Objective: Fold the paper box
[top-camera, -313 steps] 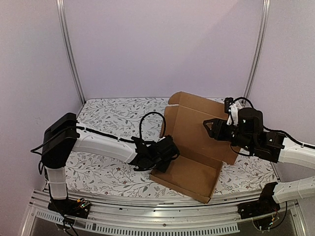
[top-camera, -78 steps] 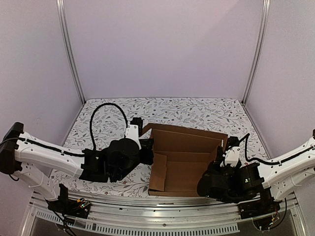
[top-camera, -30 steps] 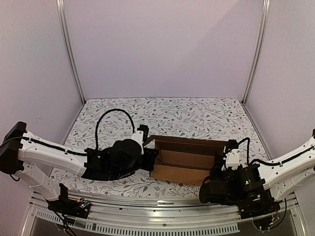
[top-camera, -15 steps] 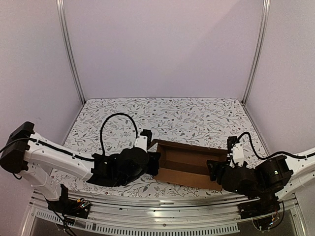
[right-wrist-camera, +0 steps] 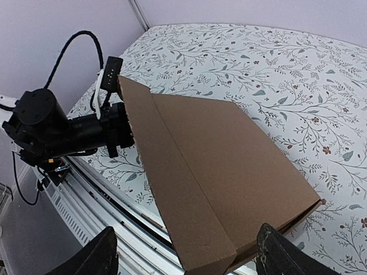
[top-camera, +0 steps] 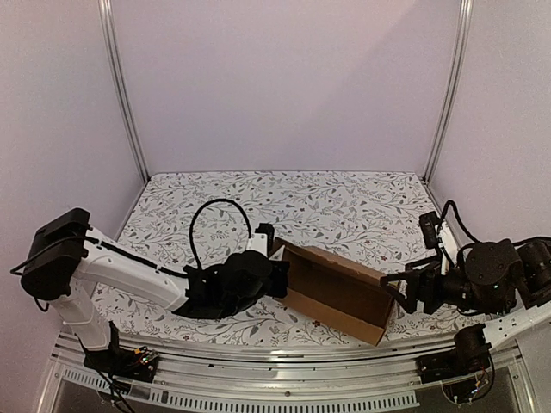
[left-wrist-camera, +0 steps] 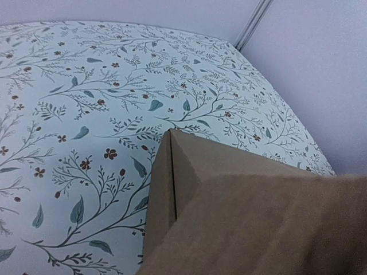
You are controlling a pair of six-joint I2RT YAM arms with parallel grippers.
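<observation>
The paper box (top-camera: 337,289) is a brown cardboard box with its lid partly open at the front, lying at an angle near the table's front edge. It also shows in the right wrist view (right-wrist-camera: 218,166) and fills the lower right of the left wrist view (left-wrist-camera: 258,217). My left gripper (top-camera: 277,274) is against the box's left end, also seen in the right wrist view (right-wrist-camera: 114,129). Its fingers are hidden by cardboard in its own view. My right gripper (top-camera: 399,292) is at the box's right end. It is open (right-wrist-camera: 192,260), with its fingers (right-wrist-camera: 106,258) wide apart on either side of the box's near corner.
The table (top-camera: 344,206) is covered with a floral cloth. A metal rail (top-camera: 284,370) runs along the near edge, close under the box. Purple walls and two upright metal posts (top-camera: 122,95) enclose the back and sides. The left arm's black cable (top-camera: 215,211) loops above the table.
The box went from open-topped to partly closed and now lies slanted. My right arm drew back to the right and up. My left arm rose a little.
</observation>
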